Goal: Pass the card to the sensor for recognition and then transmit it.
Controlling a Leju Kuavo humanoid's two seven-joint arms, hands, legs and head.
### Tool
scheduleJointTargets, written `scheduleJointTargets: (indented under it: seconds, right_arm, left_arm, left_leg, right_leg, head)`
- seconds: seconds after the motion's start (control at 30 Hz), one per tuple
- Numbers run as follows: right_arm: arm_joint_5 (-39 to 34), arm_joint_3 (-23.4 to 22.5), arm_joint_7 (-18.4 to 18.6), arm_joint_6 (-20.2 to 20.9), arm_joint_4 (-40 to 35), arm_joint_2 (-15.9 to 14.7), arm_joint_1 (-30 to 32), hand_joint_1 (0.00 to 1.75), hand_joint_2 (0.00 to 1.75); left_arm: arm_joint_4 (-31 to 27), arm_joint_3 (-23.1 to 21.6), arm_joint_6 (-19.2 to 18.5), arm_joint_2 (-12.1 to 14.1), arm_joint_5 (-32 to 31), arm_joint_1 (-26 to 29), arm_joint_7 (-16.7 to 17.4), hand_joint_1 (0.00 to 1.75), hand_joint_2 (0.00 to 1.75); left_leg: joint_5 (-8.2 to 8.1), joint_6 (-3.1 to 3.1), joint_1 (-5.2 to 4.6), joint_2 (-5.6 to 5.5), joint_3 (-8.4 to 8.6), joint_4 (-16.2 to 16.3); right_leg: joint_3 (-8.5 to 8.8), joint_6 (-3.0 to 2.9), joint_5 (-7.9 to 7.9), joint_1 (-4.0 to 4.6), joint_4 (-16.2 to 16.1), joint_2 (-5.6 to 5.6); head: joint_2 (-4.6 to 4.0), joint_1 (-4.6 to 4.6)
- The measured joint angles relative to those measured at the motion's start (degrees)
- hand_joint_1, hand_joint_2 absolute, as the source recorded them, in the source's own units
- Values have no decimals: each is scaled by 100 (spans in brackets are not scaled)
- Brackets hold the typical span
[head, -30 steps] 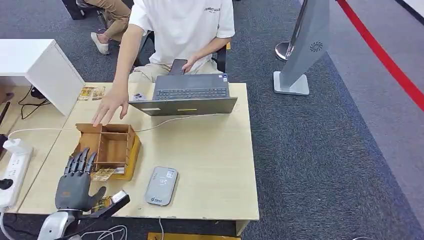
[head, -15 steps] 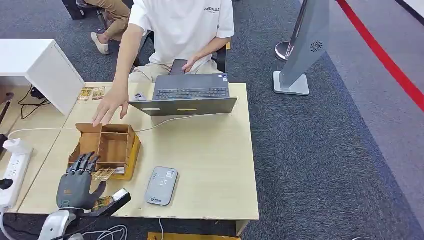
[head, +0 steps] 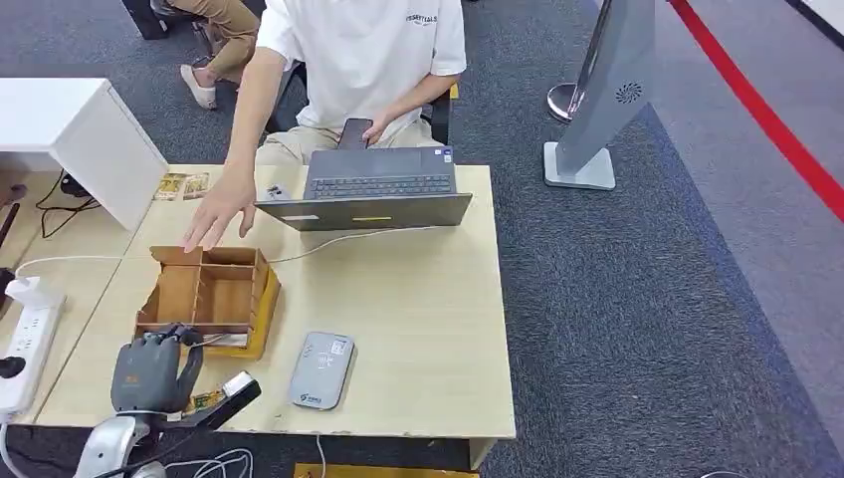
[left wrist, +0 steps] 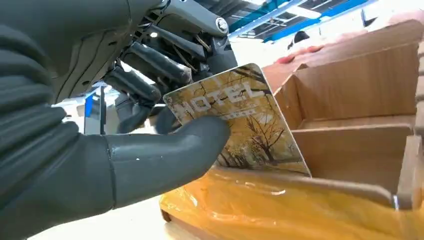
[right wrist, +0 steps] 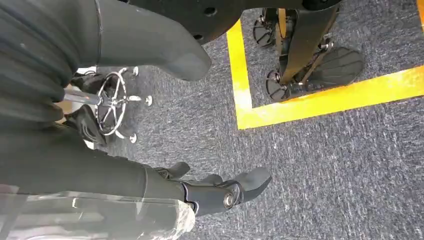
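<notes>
Fingers on my left hand [head: 151, 370] have curled shut since a second ago, when they lay spread over the front edge of the wooden box [head: 214, 291]; the reader [head: 321, 369] sits well off to its right on the bench [head: 418, 299]. Left wrist view confirms it: thumb and fingers pinch the hotel card [left wrist: 239, 120], so I judge the pickup done and the swipe next. Right wrist view: my right hand [right wrist: 210, 192] hangs over carpet, fingers apart, holding nothing.
</notes>
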Motion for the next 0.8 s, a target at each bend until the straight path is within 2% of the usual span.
scheduleJointTargets:
  seconds: [0.37,0.43,0.53,0.63,0.67,0.8]
  right_arm:
    - [-13,0,0,-20,0,0,3,0,175]
    - [-35,0,-2,-28,0,0,8,0,175]
    - [-137,-7,-63,-13,0,0,35,0,175]
    - [-251,-44,-111,63,-2,-22,67,0,175]
    - [-265,-57,-116,70,-2,-33,73,0,175]
    - [-295,-118,-133,94,-4,-61,82,0,175]
  left_arm:
    - [-159,0,83,-48,-11,38,0,175,175]
    - [-258,-11,-7,-55,37,49,-2,175,175]
    - [-674,-176,-747,-52,296,38,0,175,175]
    - [-1230,-498,-1944,24,786,-207,185,175,175]
    - [-1360,-608,-2182,83,962,-343,243,175,175]
    - [-1725,-1019,-2557,319,1419,-950,330,175,175]
  left_leg:
    - [0,0,0,0,-1,0]
    - [0,0,0,0,0,0]
    - [0,0,-1,-3,0,1]
    - [4,3,-1,-9,-4,3]
    - [5,3,-1,-14,-5,2]
    - [9,-1,0,-11,-1,3]
  right_leg:
    - [0,0,0,0,0,-1]
    - [-1,0,0,0,0,-1]
    - [-2,0,0,0,-1,-5]
    - [-1,2,1,0,-1,-13]
    - [0,2,2,0,-1,-16]
    - [0,0,7,0,-1,-12]
  head:
    - [0,0]
    - [0,0]
    - [0,0]
    - [0,2]
    - [0,0]
    - [0,2]
